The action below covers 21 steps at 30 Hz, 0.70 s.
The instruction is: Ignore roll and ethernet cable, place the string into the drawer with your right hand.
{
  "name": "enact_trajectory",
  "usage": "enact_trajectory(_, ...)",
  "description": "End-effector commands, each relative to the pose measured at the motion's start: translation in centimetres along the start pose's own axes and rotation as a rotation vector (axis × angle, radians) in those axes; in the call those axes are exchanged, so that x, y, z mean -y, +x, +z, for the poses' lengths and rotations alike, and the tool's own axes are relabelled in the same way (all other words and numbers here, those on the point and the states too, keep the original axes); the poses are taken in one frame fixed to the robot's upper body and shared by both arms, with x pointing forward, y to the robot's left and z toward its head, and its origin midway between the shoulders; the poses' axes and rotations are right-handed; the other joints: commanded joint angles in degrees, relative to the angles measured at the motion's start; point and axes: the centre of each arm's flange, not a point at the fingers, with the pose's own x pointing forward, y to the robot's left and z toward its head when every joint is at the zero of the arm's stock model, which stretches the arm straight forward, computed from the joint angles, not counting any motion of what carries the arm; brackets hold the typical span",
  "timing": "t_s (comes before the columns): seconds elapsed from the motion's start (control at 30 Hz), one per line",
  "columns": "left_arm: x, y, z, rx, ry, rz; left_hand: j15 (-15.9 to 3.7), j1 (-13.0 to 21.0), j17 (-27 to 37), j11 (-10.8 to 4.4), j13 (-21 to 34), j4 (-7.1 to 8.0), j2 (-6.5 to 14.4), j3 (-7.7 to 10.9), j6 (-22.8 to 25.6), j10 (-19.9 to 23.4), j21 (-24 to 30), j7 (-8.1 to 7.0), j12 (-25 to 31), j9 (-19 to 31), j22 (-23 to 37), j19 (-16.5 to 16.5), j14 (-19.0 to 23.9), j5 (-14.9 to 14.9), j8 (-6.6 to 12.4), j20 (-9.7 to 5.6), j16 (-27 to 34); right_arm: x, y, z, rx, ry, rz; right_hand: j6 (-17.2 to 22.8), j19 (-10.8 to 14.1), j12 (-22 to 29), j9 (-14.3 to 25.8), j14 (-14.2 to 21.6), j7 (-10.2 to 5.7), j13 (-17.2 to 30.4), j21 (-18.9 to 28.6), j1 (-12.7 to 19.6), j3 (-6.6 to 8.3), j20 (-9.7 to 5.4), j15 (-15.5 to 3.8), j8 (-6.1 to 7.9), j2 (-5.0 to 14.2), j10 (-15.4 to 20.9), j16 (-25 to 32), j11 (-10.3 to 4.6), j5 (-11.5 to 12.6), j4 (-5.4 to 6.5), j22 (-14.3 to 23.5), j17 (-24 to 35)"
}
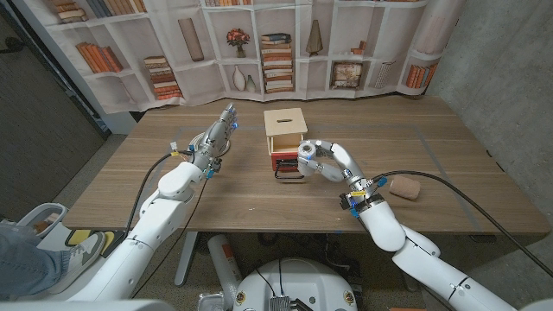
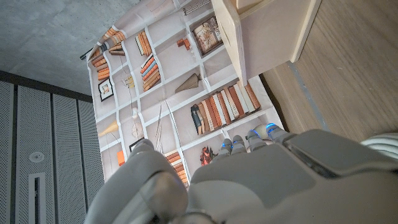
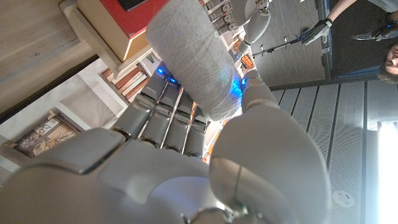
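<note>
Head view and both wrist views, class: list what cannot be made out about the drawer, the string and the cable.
- Drawer contents: head view, too small and partly hidden by the right hand.
- String far end: right wrist view, cut off by the picture's edge.
- Ethernet cable near the left hand: head view, hidden by that hand and too small.

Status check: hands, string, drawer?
Right hand grips string spool beside open red drawer. Left hand empty, fingers extended. Roll well aside.
</note>
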Motion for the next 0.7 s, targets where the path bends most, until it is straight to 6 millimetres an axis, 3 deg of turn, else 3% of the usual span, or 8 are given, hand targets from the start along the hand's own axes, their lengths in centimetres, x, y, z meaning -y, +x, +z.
enact_trajectory(0.03, -0.1, -0.8, -0.1, 0.000, 0.001, 0.008, 0.24, 0.8, 0.2, 0.27, 0.1, -0.05, 0.1, -0.37, -0.7, -1.6, 0.0, -0.05, 0.3, 0.3, 0.2, -7.3, -4.3, 0.1, 0.25, -0.17, 0.3, 0.6, 1.3, 0.1, 0.005, 0.013, -0.004, 2.2, 0.7, -0.3, 0.1, 0.7, -1.61, 0.1, 0.2, 2.6, 0.91, -3.80, -5.41, -0.15, 2.94, 0.7, -0.2, 0.11, -0.1, 0.73, 0.1, 0.1)
enact_trajectory(0.7, -0.1, -1.2, 0.3, 0.001, 0.026, 0.031, 0.25, 1.0, 0.2, 0.19, 0.1, -0.05, 0.2, -0.60, -0.8, -1.6, 0.0, -0.19, 0.3, 0.3, 0.2, -7.4, -4.3, 0.1, 0.17, -0.20, 0.3, 1.1, 4.1, -0.6, 0.023, 0.031, -0.036, 2.6, 0.8, -1.0, 0.2, 1.1, -1.72, 0.2, 0.0, 2.7, 0.94, -3.81, -5.59, -0.70, 3.13, 1.0, -0.6, -0.13, -0.7, 0.72, 0.1, 0.2)
